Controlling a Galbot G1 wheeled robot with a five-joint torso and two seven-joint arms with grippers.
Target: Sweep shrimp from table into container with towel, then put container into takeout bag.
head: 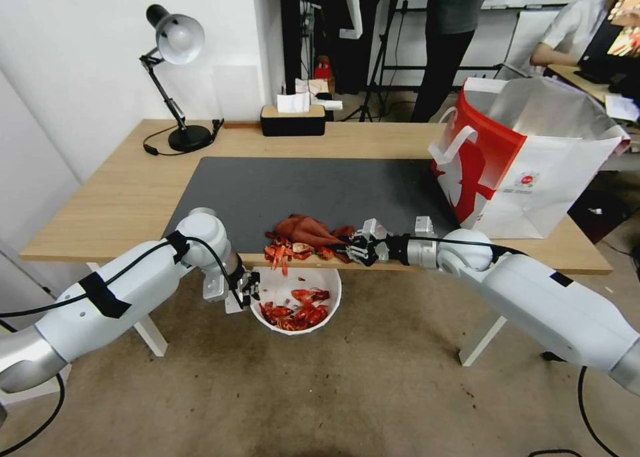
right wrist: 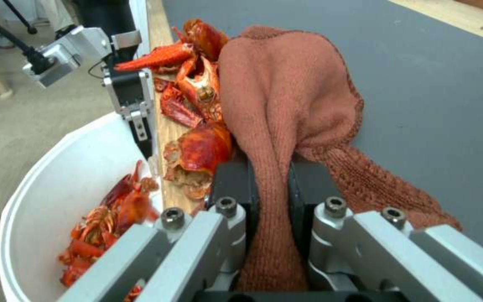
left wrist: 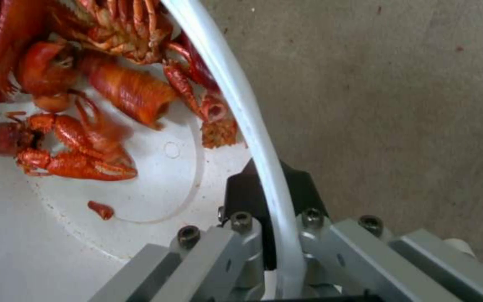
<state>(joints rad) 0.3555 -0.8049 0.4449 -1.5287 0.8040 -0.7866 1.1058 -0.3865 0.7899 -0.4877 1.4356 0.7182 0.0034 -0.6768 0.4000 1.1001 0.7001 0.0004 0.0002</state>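
Shrimp lie heaped at the table's near edge, on the wood strip in front of the grey mat, with one piece hanging over the edge. The right gripper is clamped on the towel, which is bunched against the far side of the pile; in the right wrist view the cloth runs down between the black pads. Just below the edge, the left gripper pinches the bowl's rim; the left wrist view shows the white rim caught between its closed fingers. More shrimp already lie inside the bowl. The bag stands open on the table's right end, well apart from the pile.
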